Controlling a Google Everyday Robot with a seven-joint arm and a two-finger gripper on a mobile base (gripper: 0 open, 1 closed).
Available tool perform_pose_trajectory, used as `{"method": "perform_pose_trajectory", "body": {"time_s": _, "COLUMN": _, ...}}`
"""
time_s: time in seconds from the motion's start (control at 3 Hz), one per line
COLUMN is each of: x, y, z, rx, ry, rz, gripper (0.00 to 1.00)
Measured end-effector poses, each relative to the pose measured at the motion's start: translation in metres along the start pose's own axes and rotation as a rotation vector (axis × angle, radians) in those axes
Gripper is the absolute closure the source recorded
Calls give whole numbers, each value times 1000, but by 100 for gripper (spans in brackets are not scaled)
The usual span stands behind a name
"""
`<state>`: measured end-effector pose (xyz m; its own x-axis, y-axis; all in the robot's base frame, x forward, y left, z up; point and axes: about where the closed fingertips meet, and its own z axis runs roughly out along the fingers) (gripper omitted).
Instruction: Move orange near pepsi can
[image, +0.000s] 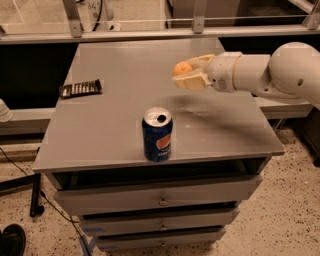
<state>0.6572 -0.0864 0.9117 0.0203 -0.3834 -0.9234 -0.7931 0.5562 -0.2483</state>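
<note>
Hovering over the far right of the cabinet top (115, 117), our gripper (188, 73) clasps the orange (182, 68) between its fingers, well apart from the pepsi can (157, 135) near the front edge (we judge the fruit light, firm, smooth, roll-prone, best pinched across its middle).

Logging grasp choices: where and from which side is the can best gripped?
Across its blue side wall at mid-height, coming from the picture's right: the can stands upright, sides unobstructed, and the end effector, holding the orange, hangs above the table to its rear right.
</note>
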Motion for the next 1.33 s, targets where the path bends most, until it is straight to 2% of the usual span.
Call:
{"method": "perform_pose_trajectory", "body": {"time_s": 0.33, "x": -2, "y": 9, "z": -37, "rx": -11, "ry": 6, "rz": 4, "gripper": 100}}
{"method": "perform_pose_trajectory", "body": {"time_s": 0.67, "x": 14, "y": 24, "z": -68, "rx": -50, "ry": 47, "rz": 24, "gripper": 100}}
{"method": "perform_pose_trajectory", "body": {"time_s": 1.0, "x": 35, "y": 44, "z": -92, "rx": -110, "ry": 96, "rz": 56, "gripper": 100}}
{"method": "perform_pose_trajectory", "body": {"time_s": 1.33, "x": 56, "y": 65, "z": -102, "rx": -193, "ry": 136, "rz": 81, "gripper": 100}}
